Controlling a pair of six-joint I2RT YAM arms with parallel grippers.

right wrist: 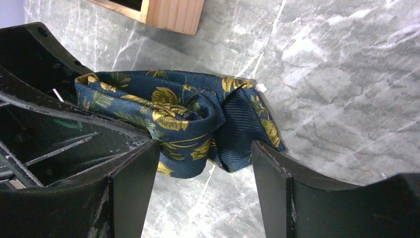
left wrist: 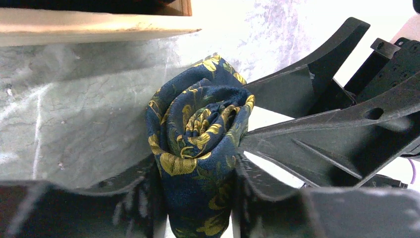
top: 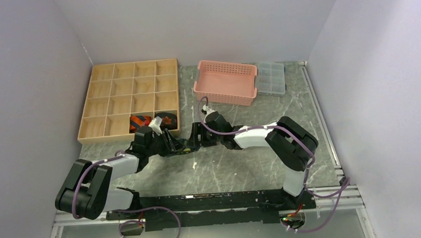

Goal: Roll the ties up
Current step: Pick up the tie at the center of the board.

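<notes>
tie: floral tie (left wrist: 198,144), rolled, on table just near of tray (top: 102,139) near-right corner, btwn the two claws
L claw: left gripper (left wrist: 198,173) pinching the roll, fabric fills the gap, both jaws against it
R claw: right gripper (right wrist: 204,148) spread, straddles the roll; cloth touches one jaw, other just beside the loose flap, no squeeze seen
key relation: roll sits right in L jaws; R comes at it from the right side; tray lies far-left of roll, so L arm is the nearer one for a carry
axis: spiral end faces L wrist cam; in R wrist view the roll lies crosswise in the jaw gap
other ties: striped tie (top: 139,122) and leaf tie (top: 167,120) already rolled, in two near-row cells
step (guess): last roll done, next is lift into a free cell; R likely needs to let go first
L wrist shows: tight spiral, R fingers beside it
R wrist shows: ribbed back flap loose on the roll's side, could unwind
top: arms hide the roll almost fully
</notes>
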